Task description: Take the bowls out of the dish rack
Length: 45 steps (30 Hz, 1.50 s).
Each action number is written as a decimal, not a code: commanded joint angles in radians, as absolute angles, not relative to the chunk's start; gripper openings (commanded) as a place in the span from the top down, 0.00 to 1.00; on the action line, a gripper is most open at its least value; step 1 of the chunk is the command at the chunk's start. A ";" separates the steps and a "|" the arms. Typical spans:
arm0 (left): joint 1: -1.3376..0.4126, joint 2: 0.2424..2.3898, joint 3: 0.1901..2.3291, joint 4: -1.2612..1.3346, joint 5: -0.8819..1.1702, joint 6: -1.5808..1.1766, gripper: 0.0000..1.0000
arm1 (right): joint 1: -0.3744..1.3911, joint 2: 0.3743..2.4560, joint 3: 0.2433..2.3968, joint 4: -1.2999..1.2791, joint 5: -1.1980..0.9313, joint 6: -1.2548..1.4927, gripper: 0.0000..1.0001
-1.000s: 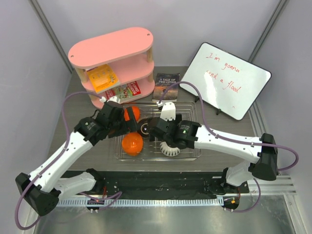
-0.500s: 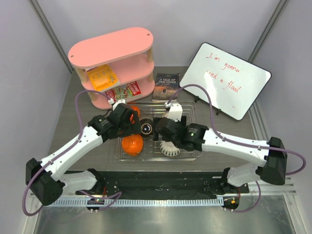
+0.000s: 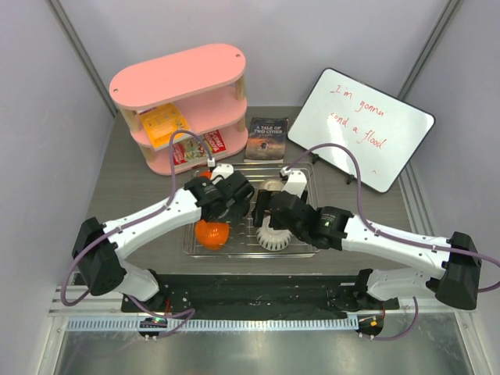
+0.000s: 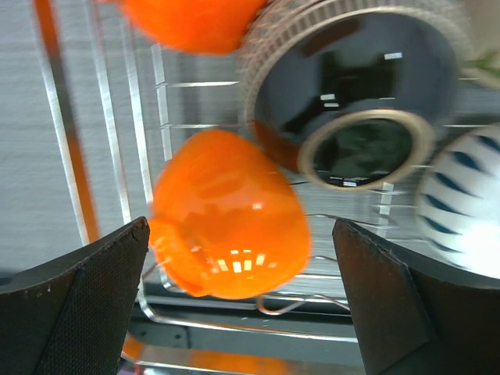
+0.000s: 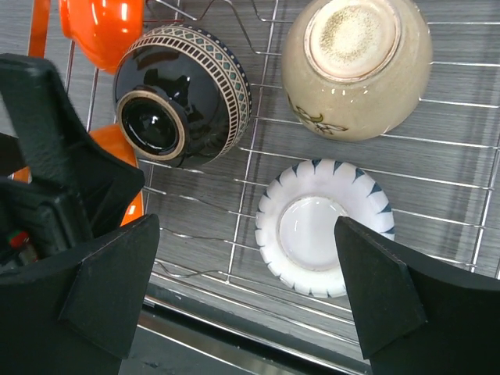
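Well, both jaws stand wide and empty over the dish rack, where all the bowls sit. The left gripper straddles the near orange bowl; the right gripper hovers over the white bowl. I'd lower the left one straight down, keeping its fingers clear of the dark bowl just beside, then close.

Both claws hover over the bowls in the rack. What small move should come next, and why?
Probably the left claw lowers onto the nearer glossy orange round bowl: its open fingers frame that bowl, which sits untouched in the silver wire dish rack.
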<state>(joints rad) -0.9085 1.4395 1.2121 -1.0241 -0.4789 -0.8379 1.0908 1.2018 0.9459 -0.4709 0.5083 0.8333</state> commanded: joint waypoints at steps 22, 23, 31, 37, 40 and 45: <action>-1.132 1.700 1.361 -1.358 -0.730 -1.109 0.00 | 1.008 1.025 0.810 -0.402 0.471 0.859 0.00; -1.134 1.698 1.350 -1.353 -0.735 -1.126 0.00 | 1.003 1.020 0.801 -0.400 0.468 0.861 0.00; -1.132 1.693 1.282 -1.397 -0.830 -1.239 0.00 | 0.989 1.012 0.776 -0.400 0.451 0.868 0.00; -1.138 1.727 1.269 -1.442 -0.888 -1.330 0.00 | 0.985 1.017 0.776 -0.397 0.448 0.865 0.00; -1.150 1.738 1.269 -1.459 -0.907 -1.362 0.00 | 0.982 1.015 0.775 -0.396 0.445 0.865 0.00; -1.170 1.793 1.290 -1.521 -0.942 -1.408 0.10 | 0.973 1.020 0.767 -0.391 0.440 0.865 0.00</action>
